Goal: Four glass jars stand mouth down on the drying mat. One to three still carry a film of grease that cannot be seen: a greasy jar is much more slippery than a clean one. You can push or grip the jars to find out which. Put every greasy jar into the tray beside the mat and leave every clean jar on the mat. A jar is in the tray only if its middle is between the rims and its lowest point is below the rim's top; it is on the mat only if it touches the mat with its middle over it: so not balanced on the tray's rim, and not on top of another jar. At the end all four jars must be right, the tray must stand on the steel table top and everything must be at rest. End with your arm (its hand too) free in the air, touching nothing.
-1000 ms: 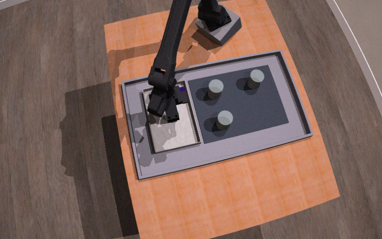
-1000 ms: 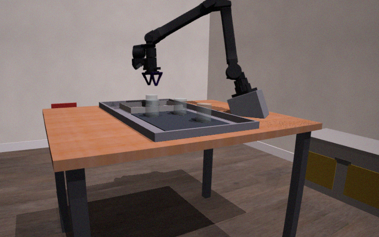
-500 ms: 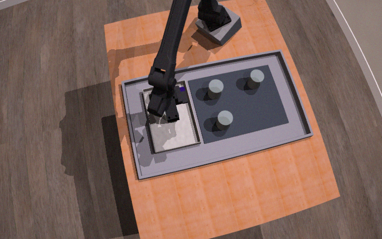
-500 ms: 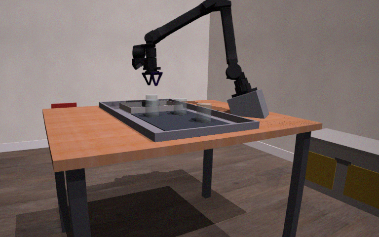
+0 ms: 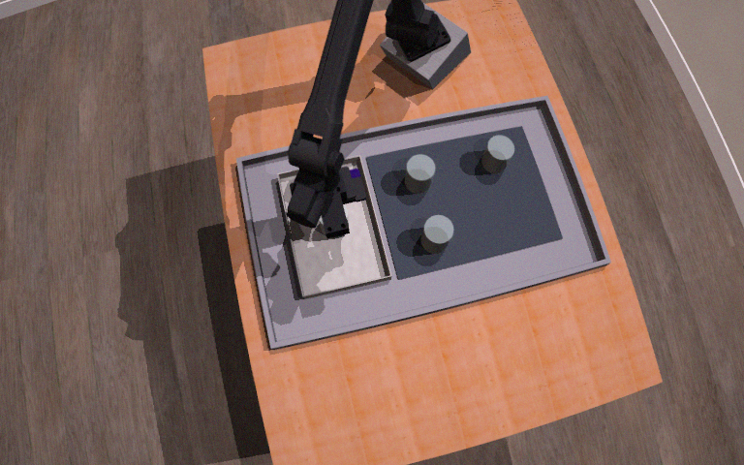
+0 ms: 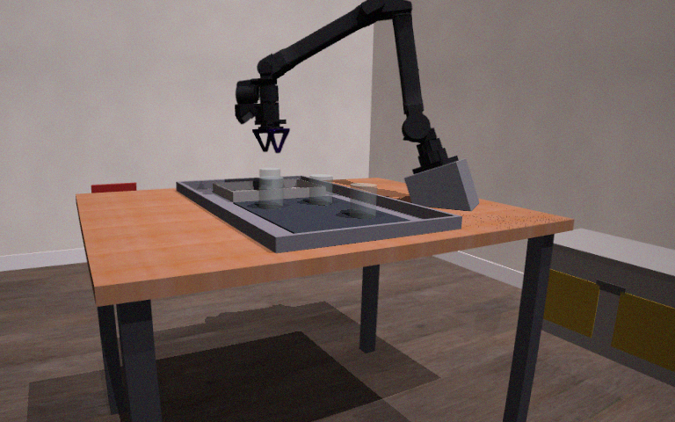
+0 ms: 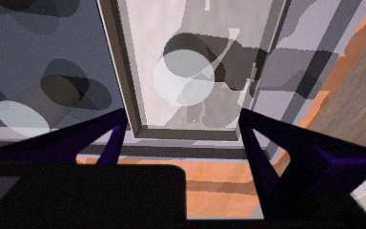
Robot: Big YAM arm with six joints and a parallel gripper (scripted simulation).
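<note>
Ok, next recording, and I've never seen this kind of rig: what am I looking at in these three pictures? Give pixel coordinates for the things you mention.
One black robot arm [image 5: 335,81] [image 6: 323,40], bolted to a grey block [image 5: 430,72] [image 6: 440,186] on a wooden table [image 5: 466,351] [image 6: 174,238]. One picture looks down from above, one across from the side, one from the arm's wrist. A grey-rimmed surface carries a dark mat [image 5: 482,202] [image 6: 318,219] [image 7: 91,29] with three glass jars, and a pale tray [image 5: 358,241] [image 6: 223,194] [image 7: 186,134] with a fourth inside. The pincer [image 6: 271,150] [image 7: 183,114] is open above the tray, holding nothing.

Jars [image 5: 437,230] [image 6: 270,185] [image 7: 183,78]: clear glass, smooth. Mat [image 5: 477,202] [image 6: 318,219] [image 7: 52,48]: matt. Table [image 5: 439,356] [image 6: 174,249] [image 7: 219,174]: wood-grained.
</note>
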